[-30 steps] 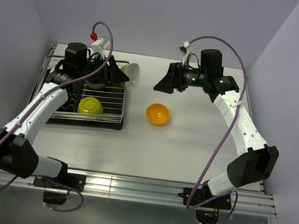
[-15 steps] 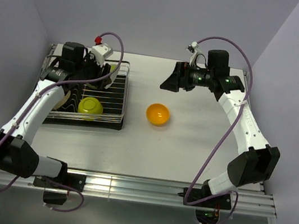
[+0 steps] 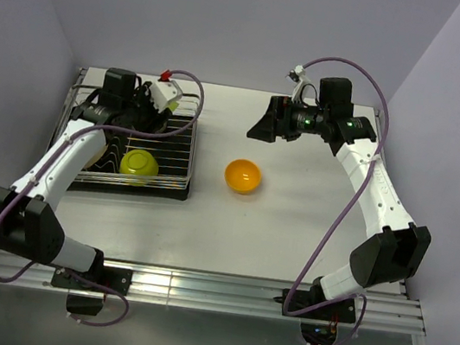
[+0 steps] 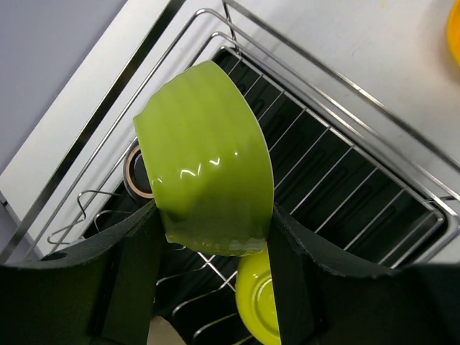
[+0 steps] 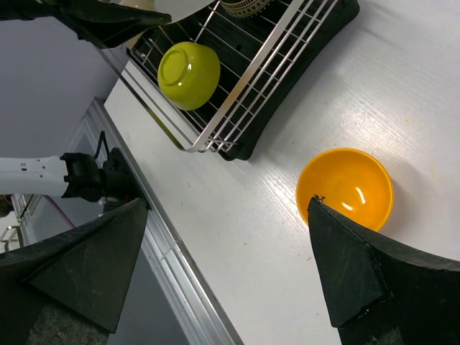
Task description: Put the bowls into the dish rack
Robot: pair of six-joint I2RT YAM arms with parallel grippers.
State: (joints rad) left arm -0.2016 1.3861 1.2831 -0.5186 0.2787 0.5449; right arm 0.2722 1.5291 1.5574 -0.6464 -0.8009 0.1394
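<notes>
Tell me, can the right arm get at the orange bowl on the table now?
Probably yes: its open, empty fingers hang near the orange bowl, which sits alone with nothing over it.

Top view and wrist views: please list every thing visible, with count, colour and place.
table: one, white
rack: one, chrome wire on black tray, table's far left
green bowl: one, held above rack
yellow-green bowl: one, bottom up in rack
brown-rimmed bowl: one, in rack, mostly hidden
orange bowl: one, upright on table right of rack
left gripper: black, shut on green bowl
right gripper: black, open, above table
</notes>
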